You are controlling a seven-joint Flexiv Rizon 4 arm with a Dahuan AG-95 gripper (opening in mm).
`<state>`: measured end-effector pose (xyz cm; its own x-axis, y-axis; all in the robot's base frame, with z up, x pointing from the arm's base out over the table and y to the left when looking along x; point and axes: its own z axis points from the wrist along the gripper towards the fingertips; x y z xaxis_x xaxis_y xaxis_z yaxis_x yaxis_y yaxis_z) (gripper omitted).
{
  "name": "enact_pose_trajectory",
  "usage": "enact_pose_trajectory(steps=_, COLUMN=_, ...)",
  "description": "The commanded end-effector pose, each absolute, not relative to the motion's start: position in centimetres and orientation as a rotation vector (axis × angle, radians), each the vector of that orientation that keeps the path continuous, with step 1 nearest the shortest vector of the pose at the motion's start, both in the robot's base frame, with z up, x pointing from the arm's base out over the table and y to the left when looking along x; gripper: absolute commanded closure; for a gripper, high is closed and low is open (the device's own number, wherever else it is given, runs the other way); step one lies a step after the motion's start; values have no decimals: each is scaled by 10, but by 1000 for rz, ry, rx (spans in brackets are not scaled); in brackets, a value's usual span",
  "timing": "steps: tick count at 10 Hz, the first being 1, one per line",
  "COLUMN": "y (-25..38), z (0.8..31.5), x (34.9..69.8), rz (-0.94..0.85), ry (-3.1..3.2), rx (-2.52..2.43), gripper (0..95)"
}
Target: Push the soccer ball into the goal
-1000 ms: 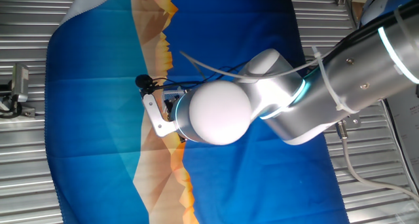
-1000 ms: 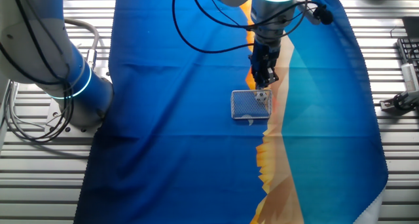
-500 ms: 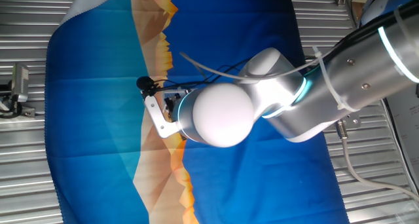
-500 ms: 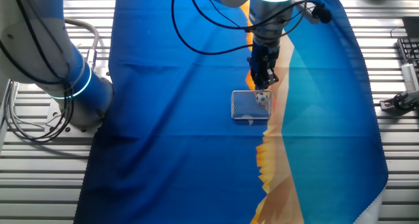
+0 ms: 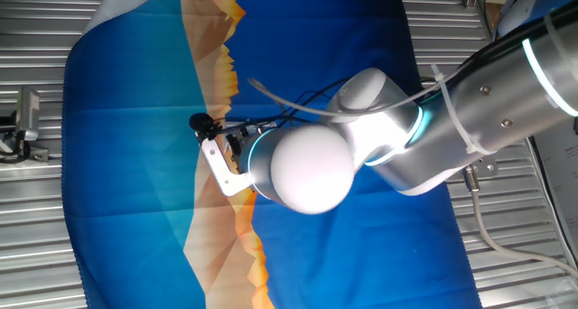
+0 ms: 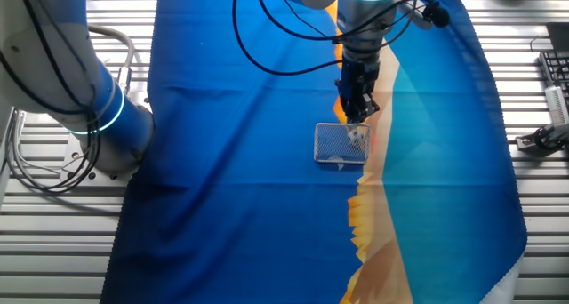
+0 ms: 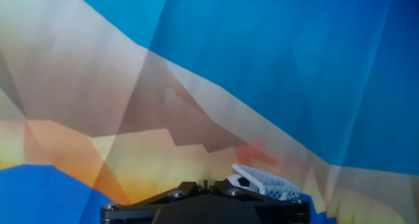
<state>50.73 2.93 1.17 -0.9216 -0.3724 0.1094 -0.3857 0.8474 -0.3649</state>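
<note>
The goal (image 6: 338,144) is a small white frame with pale mesh, lying on the blue and orange cloth. The soccer ball (image 6: 357,135) is a tiny white ball with black patches, sitting at the goal's right end against the netting. My gripper (image 6: 355,117) points down just behind the ball, fingers shut and empty. In the hand view the shut gripper (image 7: 205,184) is at the bottom edge, with the ball (image 7: 243,181) right beside its tip and the mesh of the goal (image 7: 273,184) around it. In one fixed view the arm's white wrist (image 5: 302,169) hides ball and goal.
The cloth (image 6: 240,117) covers a slatted metal table. The arm's grey base (image 6: 80,82) stands at the left. Black cables (image 6: 284,37) hang above the gripper. Small metal fixtures (image 6: 547,135) sit at the right edge of the table.
My gripper has edged slightly toward the goal, and the ball has moved a little further in against the netting.
</note>
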Motion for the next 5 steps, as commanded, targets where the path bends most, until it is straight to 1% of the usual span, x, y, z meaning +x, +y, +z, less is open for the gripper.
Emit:
enact_pose_trajectory(steps=1, y=30, z=13, x=507, rz=569, ry=-2992, rx=603, gripper=950)
enact_pose_trajectory(steps=4, y=33, z=13, x=506, rz=357, ry=-3062, rx=447, gripper=950)
enact_pose_trajectory(steps=5, y=34, z=13, x=505, rz=260, ry=-3090, rx=368, gripper=950)
